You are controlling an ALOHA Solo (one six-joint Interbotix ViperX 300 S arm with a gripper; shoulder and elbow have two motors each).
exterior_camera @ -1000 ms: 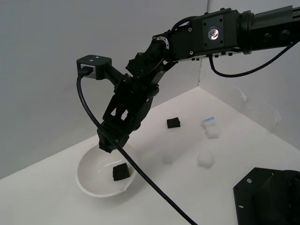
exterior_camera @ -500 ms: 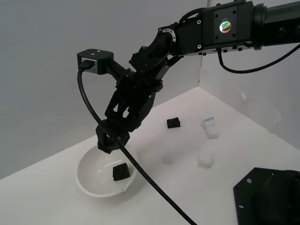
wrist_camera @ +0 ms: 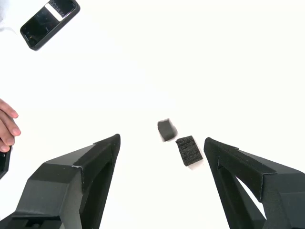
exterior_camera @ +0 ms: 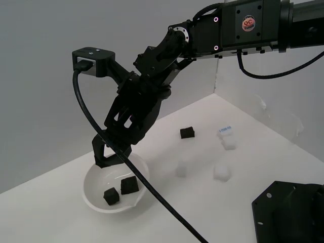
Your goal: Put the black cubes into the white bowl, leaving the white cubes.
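Observation:
The white bowl [exterior_camera: 96, 200] stands toward the exterior view's left and holds two black cubes [exterior_camera: 111, 196] [exterior_camera: 129, 185]. Just above the bowl's rim my gripper [exterior_camera: 111, 155] hangs open with nothing between its fingers. Another black cube [exterior_camera: 188, 133] lies on the table farther back. Three white cubes [exterior_camera: 183, 169] [exterior_camera: 221, 173] [exterior_camera: 228, 137] rest toward the exterior view's right, the last one bearing a blue mark. In the wrist view the gripper [wrist_camera: 162, 140] is spread wide over two black cubes [wrist_camera: 166, 130] [wrist_camera: 189, 150], one of them blurred; the bowl washes out to white.
A black machine base [exterior_camera: 291, 212] sits at the exterior view's lower right. The arm's cable [exterior_camera: 152, 192] trails across in front of the bowl. The wrist view shows a phone [wrist_camera: 49, 21] and fingers of a person's hand [wrist_camera: 5, 128] at the picture's edge.
The gripper opened and let go of a black cube, which now lies in the bowl beside the first one. The gripper shifted slightly toward the exterior view's left.

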